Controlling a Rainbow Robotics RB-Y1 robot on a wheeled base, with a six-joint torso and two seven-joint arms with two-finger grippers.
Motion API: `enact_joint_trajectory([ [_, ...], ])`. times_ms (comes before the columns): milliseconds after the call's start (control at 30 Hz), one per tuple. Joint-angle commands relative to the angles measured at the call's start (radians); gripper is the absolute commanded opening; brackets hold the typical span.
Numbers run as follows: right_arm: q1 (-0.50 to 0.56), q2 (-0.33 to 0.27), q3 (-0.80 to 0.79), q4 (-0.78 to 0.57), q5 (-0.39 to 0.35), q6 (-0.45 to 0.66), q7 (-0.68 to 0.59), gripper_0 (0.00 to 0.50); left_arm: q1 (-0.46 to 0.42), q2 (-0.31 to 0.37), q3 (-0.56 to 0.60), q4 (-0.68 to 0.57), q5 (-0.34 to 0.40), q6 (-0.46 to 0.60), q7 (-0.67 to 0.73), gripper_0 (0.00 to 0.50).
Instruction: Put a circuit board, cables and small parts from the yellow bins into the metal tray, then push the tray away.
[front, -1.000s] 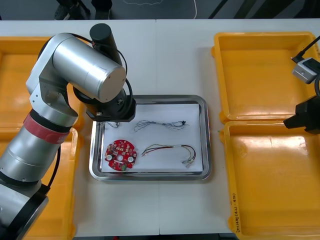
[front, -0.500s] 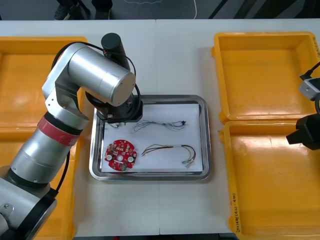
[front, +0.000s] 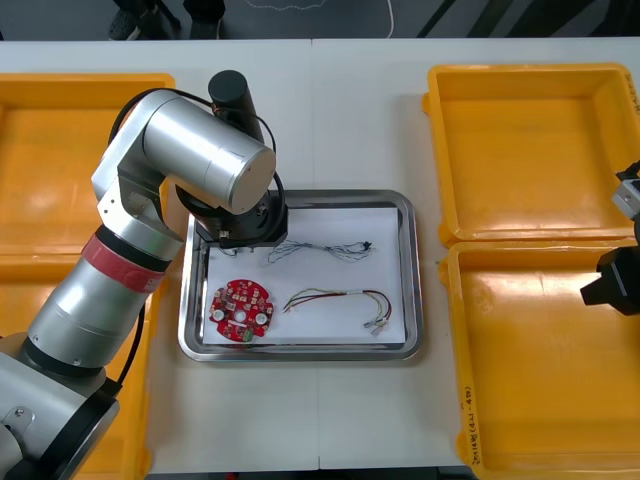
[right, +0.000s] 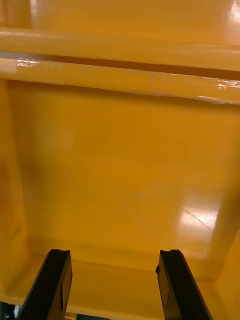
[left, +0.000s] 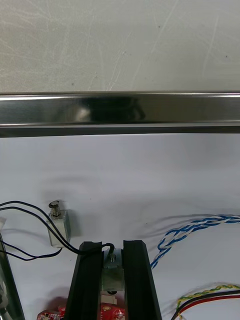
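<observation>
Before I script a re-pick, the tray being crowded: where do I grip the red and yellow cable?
Likely the red and yellow cable at its straight middle, from above, straddling it: it lies flat in the metal tray, strands bundled there, right end splayed. The left end effector, holding a small metal part, stands clear.

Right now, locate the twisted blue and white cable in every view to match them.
Front view: the twisted blue and white cable lies in the shiny metal tray's far half.
Left wrist view: the cable runs beside the left gripper, short of the tray's rim.
Right wrist view: open right gripper over a yellow bin.
Shared landmark: tray's far rim.
</observation>
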Motion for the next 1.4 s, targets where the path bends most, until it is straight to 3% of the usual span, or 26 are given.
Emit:
enact_joint_trajectory([
  [33,0.014,-0.043,-0.028,-0.034,0.000,0.004,-0.059,0.500,-0.015,-0.025,-0.016,-0.011,-0.014,-0.010,0.052,0.400],
  [67,0.014,-0.043,-0.028,-0.034,0.003,0.004,-0.061,0.500,-0.015,-0.025,-0.016,-0.011,-0.014,-0.010,0.052,0.484],
  [100,0.014,-0.043,-0.028,-0.034,0.003,0.004,-0.062,0.500,-0.013,-0.025,-0.016,-0.011,-0.015,-0.010,0.052,0.500],
  [400,0.014,-0.043,-0.028,-0.034,0.003,0.004,-0.068,0.500,-0.015,-0.015,0.002,-0.045,-0.021,0.024,0.040,0.500],
  [767,0.014,-0.043,-0.028,-0.034,0.001,0.004,-0.070,0.500,-0.015,0.044,0.042,-0.219,0.000,0.155,0.029,0.500],
  [933,0.014,-0.043,-0.028,-0.034,0.001,0.004,-0.070,0.500,-0.015,0.072,0.071,-0.297,0.020,0.155,0.029,0.500],
  [1167,0.014,-0.043,-0.028,-0.034,0.001,0.004,-0.070,0.500,-0.015,0.161,0.125,-0.409,0.118,0.155,0.036,0.500],
  [1400,0.014,-0.043,-0.028,-0.034,0.000,0.004,-0.067,0.500,-0.015,0.265,0.200,-0.429,0.213,0.155,0.028,0.500],
])
